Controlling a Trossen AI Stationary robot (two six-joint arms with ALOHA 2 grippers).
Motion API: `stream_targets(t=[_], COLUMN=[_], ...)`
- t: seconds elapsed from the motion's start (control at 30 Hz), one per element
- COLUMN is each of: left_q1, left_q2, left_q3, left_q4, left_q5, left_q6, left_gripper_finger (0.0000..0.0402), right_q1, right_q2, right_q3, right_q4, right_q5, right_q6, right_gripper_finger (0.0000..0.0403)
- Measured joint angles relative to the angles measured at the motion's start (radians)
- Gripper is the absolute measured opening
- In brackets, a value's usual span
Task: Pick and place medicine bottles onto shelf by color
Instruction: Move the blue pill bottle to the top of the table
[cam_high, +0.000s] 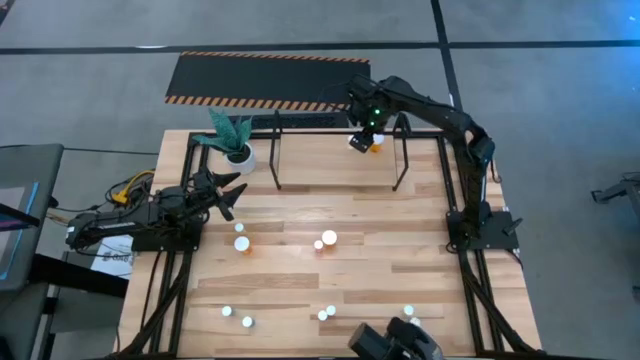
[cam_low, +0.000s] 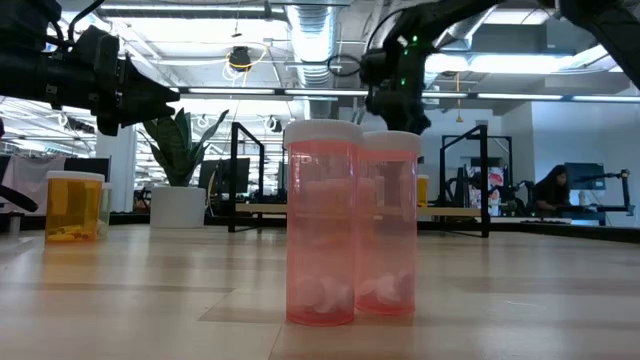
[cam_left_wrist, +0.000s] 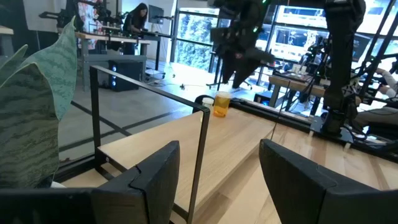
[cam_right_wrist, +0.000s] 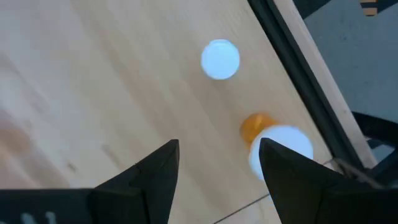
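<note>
Hovering open-fingered and empty above an orange bottle (cam_right_wrist: 266, 138) on the shelf (cam_high: 338, 133), the right gripper (cam_high: 364, 138) risks toppling it; the left gripper (cam_high: 225, 192) waits open.

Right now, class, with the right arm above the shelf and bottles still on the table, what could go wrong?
1. The right gripper hangs open just above an orange bottle standing close to the shelf's rail; a careless move could tip it.
2. The two pink bottles stand touching; grabbing one may topple the other.
3. The left gripper waits near the plant and could brush its leaves.
</note>
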Motion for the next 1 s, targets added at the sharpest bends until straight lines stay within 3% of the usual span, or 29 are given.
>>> stream_targets(t=[0.43, 0.6, 0.8, 1.0], left_q1=[0.0, 0.0, 0.0, 0.0], left_q2=[0.0, 0.0, 0.0, 0.0], left_q3=[0.0, 0.0, 0.0, 0.0], left_q4=[0.0, 0.0, 0.0, 0.0], left_q5=[0.0, 0.0, 0.0, 0.0], left_q6=[0.0, 0.0, 0.0, 0.0], left_gripper_finger=[0.0208, 0.0208, 0.0208, 0.0208], right_q1=[0.185, 0.272, 0.373, 0.549], right_q2=[-0.093, -0.095, -0.185, -0.382], right_q3=[-0.023, -0.086, -0.268, -0.521], right_q4=[-0.182, -0.209, -0.091, 0.1], right_q5=[-0.024, -0.093, -0.167, -0.106], right_q6=[0.197, 0.325, 0.494, 0.842], right_gripper_finger=[0.0246, 0.0243, 0.0238, 0.0237])
